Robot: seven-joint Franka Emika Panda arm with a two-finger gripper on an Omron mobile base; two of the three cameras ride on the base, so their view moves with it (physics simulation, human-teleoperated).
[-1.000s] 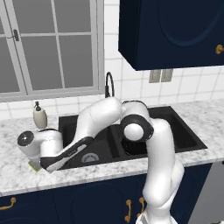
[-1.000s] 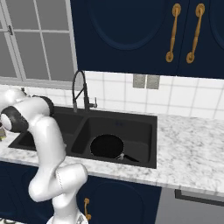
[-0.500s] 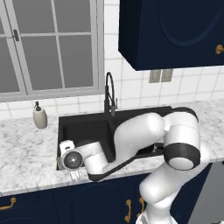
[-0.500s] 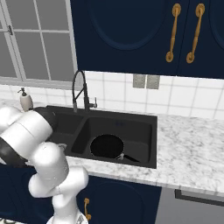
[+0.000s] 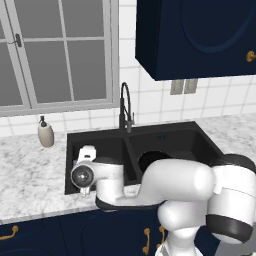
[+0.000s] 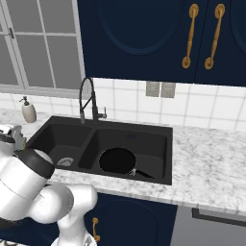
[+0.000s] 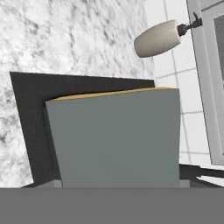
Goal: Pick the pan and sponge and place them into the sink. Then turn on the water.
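Hand view shows the sponge [image 7: 116, 138] close over the sink [image 7: 30, 113]; no readable writing, grip state unclear.

The round shallow black frying pan [image 6: 117, 160] lies flat in the right basin of the matte black double-basin sink [image 6: 53, 128], dark handle toward the right. The flat grey-green sponge with a yellow layer [image 7: 116, 138] sits right at the jaws, above the left basin. The tall dark gooseneck faucet [image 6: 88, 97] stands behind the divider.

Pan in the sink's right basin

The pan [image 6: 118, 160] lies in the sink [image 6: 149, 138], the faucet [image 6: 88, 98] behind its divider; a soap bottle [image 5: 45, 133] stands on the counter [image 6: 216, 168] to its left.
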